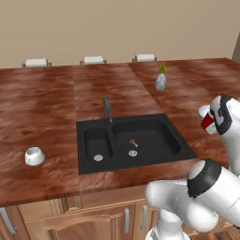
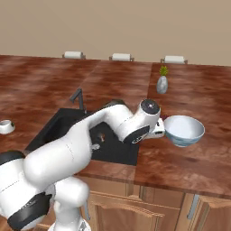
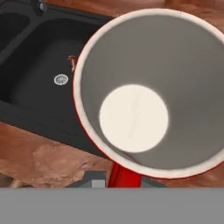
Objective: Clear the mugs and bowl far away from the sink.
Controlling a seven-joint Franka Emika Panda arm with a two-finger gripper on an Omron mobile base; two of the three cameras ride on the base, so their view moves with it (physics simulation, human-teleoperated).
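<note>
The red mug (image 3: pixel 148 92) looms close under the hand camera, its white inside facing up. My gripper (image 3: pixel 124 181) is shut on its red side at the bottom of that view. From the left base, a patch of the red mug (image 1: pixel 207 123) shows beside my hand, right of the sink (image 1: pixel 131 140). The wide pale bowl (image 2: pixel 184 130) stands on the counter right of the sink (image 2: pixel 49 131), touching or just in front of my gripper (image 2: pixel 163 131). The white mug (image 1: pixel 35 156) sits on the counter far left of the sink, also seen as the white mug (image 2: pixel 5 127).
A small grey vase (image 1: pixel 161 80) with a green sprig stands behind the sink to the right. A slim dark faucet (image 1: pixel 107 108) rises at the sink's back edge. A small brown item (image 1: pixel 133 142) lies in the larger basin. Three chair backs line the counter's far edge.
</note>
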